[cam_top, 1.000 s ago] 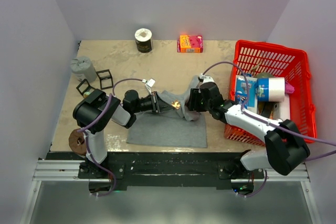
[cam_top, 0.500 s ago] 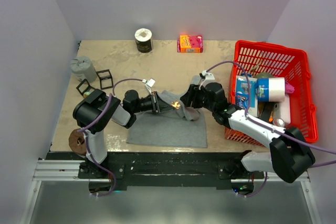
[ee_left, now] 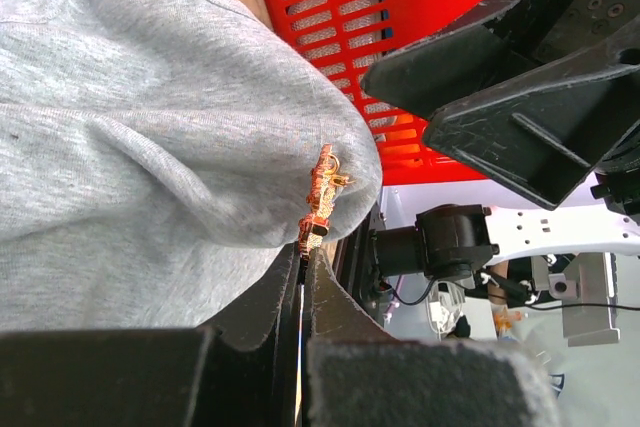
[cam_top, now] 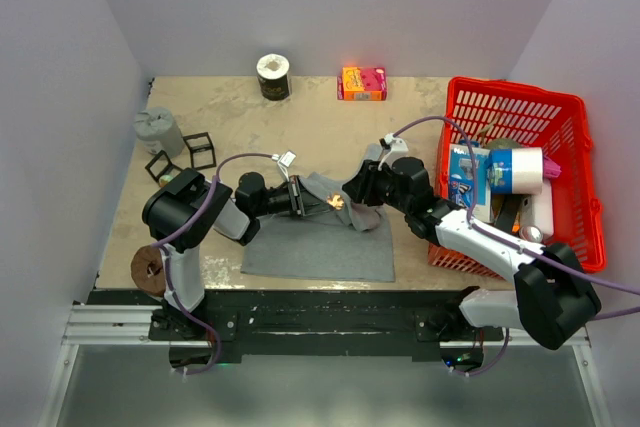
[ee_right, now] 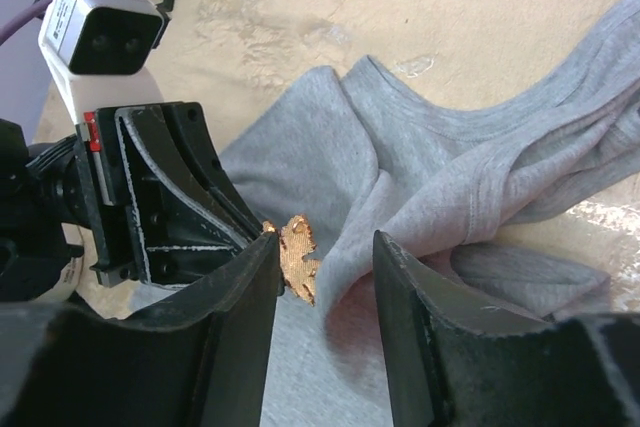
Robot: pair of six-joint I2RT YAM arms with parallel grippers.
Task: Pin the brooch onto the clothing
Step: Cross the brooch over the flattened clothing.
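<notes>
The grey tank top (cam_top: pixel 320 237) lies near the table's front middle, its top part bunched and raised (ee_right: pixel 440 177). The orange brooch (cam_top: pixel 336 201) sits against a raised fold of the cloth (ee_left: pixel 200 147). My left gripper (ee_left: pixel 304 247) is shut on the brooch's lower end (ee_left: pixel 318 209) and holds it against the fold. My right gripper (ee_right: pixel 325 257) is open. Its jaws are near the brooch (ee_right: pixel 298 259) and the fold's edge without touching either.
A red basket (cam_top: pixel 570 107) holding several packages stands at the right. An orange box (cam_top: pixel 362 83) and a dark roll (cam_top: pixel 272 77) stand at the back. A grey cup (cam_top: pixel 158 131) and black wire frames (cam_top: pixel 190 154) stand at the left. A brown ring (cam_top: pixel 148 269) lies front left.
My right gripper has moved left toward the brooch and is now near it. The left gripper has kept still with the brooch.
</notes>
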